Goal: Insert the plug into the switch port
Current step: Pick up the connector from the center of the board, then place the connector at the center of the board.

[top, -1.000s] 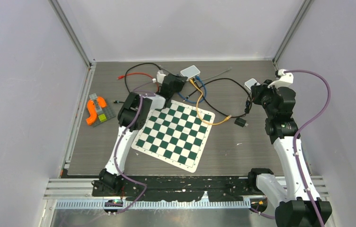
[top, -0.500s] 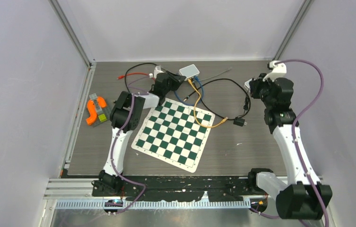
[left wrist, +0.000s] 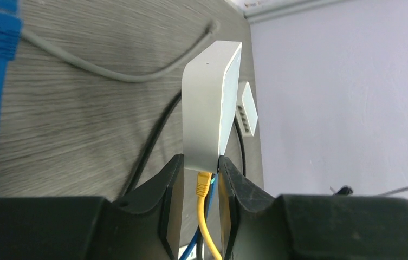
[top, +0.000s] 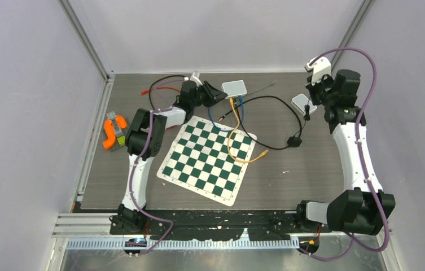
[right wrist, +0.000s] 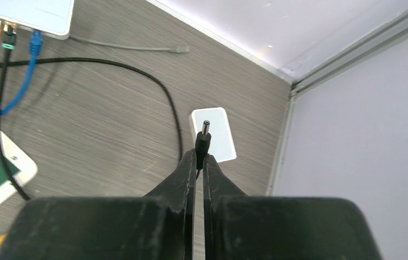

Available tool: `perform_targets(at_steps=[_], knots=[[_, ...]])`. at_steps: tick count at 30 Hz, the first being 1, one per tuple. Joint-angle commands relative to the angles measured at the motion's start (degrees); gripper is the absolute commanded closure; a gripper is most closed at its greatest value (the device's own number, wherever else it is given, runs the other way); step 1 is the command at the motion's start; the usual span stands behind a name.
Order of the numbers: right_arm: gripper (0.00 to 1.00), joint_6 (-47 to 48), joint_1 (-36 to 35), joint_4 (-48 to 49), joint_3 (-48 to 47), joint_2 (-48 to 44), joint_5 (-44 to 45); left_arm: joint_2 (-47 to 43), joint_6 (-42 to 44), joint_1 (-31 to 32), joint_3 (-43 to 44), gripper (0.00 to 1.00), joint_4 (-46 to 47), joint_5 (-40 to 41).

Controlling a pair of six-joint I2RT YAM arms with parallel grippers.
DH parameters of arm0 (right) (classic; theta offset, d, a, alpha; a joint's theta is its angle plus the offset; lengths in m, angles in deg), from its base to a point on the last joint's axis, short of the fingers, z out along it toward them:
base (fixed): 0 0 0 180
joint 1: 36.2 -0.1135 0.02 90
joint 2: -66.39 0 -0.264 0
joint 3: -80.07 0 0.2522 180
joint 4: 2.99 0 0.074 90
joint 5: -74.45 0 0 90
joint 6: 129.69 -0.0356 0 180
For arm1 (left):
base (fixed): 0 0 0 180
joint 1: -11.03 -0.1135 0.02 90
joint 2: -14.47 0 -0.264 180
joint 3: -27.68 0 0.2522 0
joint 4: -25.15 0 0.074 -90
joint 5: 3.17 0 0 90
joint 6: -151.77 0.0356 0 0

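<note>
The white switch [top: 234, 87] is held up above the back middle of the table with yellow, black and blue cables in its ports. My left gripper [top: 213, 94] is shut on its near end; in the left wrist view the switch [left wrist: 209, 108] sits pinched between the fingers [left wrist: 172, 179], the yellow connector [left wrist: 204, 184] just below it. The plug [right wrist: 202, 142], a small black barrel plug on a black cord, sticks out of my right gripper [right wrist: 199, 157], which is shut on it. From above, the right gripper [top: 309, 105] hangs at the far right, well apart from the switch [right wrist: 28, 13].
A small white box [right wrist: 215, 135] lies under the plug near the right wall. A green chessboard mat [top: 210, 158] fills the middle. The black cord runs to an adapter block [top: 294, 141]. An orange piece on a grey tray [top: 114, 131] sits left; red and grey cables lie at the back.
My right arm has swung back toward the far right corner with the plug, dragging cord and adapter along. The left arm has lifted the switch and it has shifted slightly right.
</note>
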Motion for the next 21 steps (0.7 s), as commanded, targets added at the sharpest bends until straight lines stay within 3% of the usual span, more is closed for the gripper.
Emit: perform_targets(at_steps=[1,5,11,21], knots=[[0.95,14.36,2.93,-10.87,-8.79,2.53,-6.94,-1.51,8.45,0.05,7.67,1.0,-2.3,-12.19],[0.95,23.37,3.69,-17.49,-10.97,8.47,-10.86,-0.37,12.28,-0.04,11.03,1.0,-5.51,-16.18],[0.95,40.41,3.68,-16.46,-6.98,13.4,-25.32,1.76,15.22,-0.54,15.11,1.0,-7.95,-22.36],[0.95,49.43,3.04,-19.02,-11.91,25.07,-31.15,5.52,16.38,-1.65,21.33,1.0,-10.11,-32.21]])
